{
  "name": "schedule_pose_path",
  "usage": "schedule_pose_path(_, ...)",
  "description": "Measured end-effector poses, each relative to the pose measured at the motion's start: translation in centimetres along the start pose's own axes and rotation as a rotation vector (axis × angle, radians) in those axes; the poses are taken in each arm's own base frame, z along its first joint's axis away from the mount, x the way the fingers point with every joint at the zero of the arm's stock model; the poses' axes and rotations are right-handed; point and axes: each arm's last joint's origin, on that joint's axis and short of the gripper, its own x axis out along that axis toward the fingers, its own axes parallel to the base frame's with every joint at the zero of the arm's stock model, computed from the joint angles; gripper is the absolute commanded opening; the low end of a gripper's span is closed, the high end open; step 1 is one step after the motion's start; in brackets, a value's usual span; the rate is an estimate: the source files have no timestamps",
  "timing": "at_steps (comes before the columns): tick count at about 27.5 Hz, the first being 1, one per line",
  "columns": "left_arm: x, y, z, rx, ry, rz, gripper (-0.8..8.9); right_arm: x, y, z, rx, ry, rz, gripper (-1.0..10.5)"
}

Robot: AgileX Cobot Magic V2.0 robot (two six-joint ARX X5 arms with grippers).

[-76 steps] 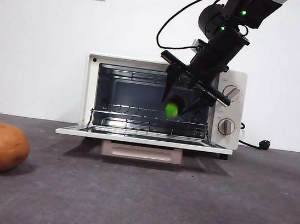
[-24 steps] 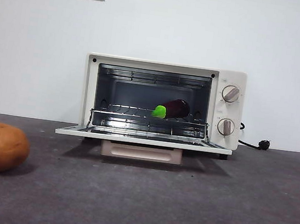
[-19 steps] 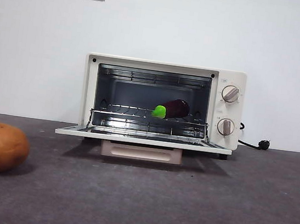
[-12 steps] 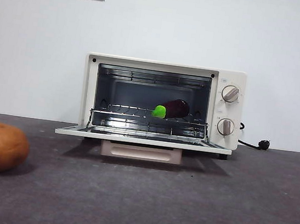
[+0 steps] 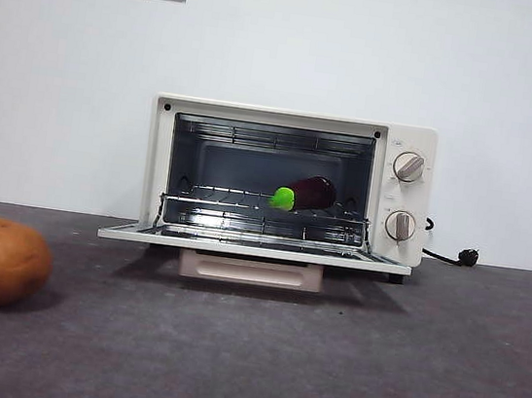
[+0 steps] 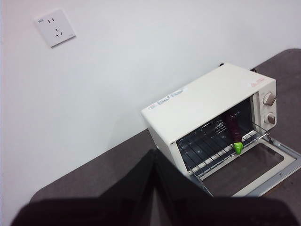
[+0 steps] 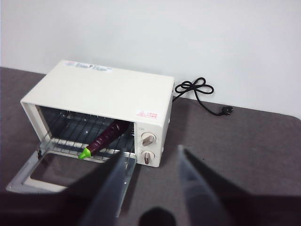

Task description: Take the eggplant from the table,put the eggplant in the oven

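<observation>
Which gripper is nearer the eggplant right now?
Right, probably. The right gripper is raised off the oven's knob side, the eggplant large in its view; the left gripper is raised opposite, seemingly farther.

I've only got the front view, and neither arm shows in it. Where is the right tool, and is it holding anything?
Observer: The right tool hangs above the table in front of the oven, near its knobs. It is open and empty.
Operator: And the left tool?
Observer: The left tool is shut on nothing. It is up high, off the oven's end away from the knobs.
Operator: How does the eggplant lie inside?
Observer: The eggplant lies slanted on the rack, with its green stem toward the open door and its body running toward the back.
</observation>
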Motion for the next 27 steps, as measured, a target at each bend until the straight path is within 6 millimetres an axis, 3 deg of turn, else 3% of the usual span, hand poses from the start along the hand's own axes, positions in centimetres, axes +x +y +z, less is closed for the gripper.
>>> schedule_pose_path(19,5.7,-1.1,1.4,0.021,0.046,0.022,-0.06,-1.7,-0.3,-0.9,-0.036,0.033,0.029,-0.1)
schedule_pose_path(27,10.8,0.6,0.5,-0.067,0.131,-0.07,-0.06,-4.4,-0.8,-1.6,-0.029,-0.012,0.027,-0.1)
